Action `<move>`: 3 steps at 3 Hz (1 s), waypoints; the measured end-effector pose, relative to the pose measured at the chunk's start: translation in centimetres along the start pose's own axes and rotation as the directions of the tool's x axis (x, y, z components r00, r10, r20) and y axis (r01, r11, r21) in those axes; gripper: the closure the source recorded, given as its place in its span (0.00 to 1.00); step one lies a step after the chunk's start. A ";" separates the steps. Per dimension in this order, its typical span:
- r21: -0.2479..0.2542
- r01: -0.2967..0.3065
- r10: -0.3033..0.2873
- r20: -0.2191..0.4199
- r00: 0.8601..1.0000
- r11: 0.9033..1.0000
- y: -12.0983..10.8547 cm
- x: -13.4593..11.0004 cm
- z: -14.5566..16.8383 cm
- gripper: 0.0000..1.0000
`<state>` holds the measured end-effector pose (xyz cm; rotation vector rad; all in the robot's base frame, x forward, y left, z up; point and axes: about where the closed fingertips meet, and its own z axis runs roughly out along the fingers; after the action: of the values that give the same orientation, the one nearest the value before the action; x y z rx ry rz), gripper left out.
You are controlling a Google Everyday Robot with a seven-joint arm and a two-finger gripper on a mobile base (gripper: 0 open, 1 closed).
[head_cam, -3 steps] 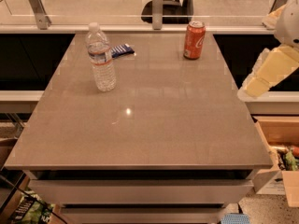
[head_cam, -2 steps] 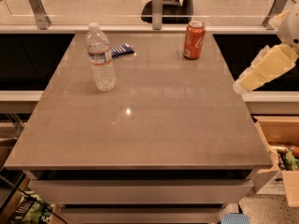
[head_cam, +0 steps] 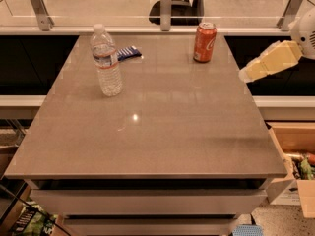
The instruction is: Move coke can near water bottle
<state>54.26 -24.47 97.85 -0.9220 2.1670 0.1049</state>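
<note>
The gripper [head_cam: 248,73] is being held in the air just off the right edge of the table [head_cam: 147,136], level with the table's far part. Compared with the picture a second ago, it is being carried farther from the camera and more to the left, so the gap to the coke can [head_cam: 204,42] is being narrowed. It is not touching the can. Whether the gripper is set wide or narrow cannot be told. Its pale yellow body is being angled down and to the left from the white arm housing [head_cam: 306,32] at the right border.

The coke can is being left standing upright at the far right of the table, in the same spot as before. The water bottle [head_cam: 106,60] is likewise unmoved, upright at the far left, well apart from the can. A flat dark blue packet [head_cam: 129,52] is being left lying just behind and to the right of the bottle.

White script is being shown on the can's red-orange side, but it cannot be read in full. A thin label band with red is being shown around the bottle, with no legible writing.
</note>
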 end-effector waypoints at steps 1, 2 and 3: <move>0.054 -0.104 0.103 0.027 0.994 0.993 -2.1 -0.5 1.4 0.00; 0.054 -0.104 0.103 0.027 0.994 0.993 -2.1 -0.5 1.4 0.00; 0.065 -0.101 0.097 0.058 0.994 0.993 -1.8 -1.3 1.9 0.00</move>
<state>57.21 -24.38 97.74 -0.7651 2.1519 0.1028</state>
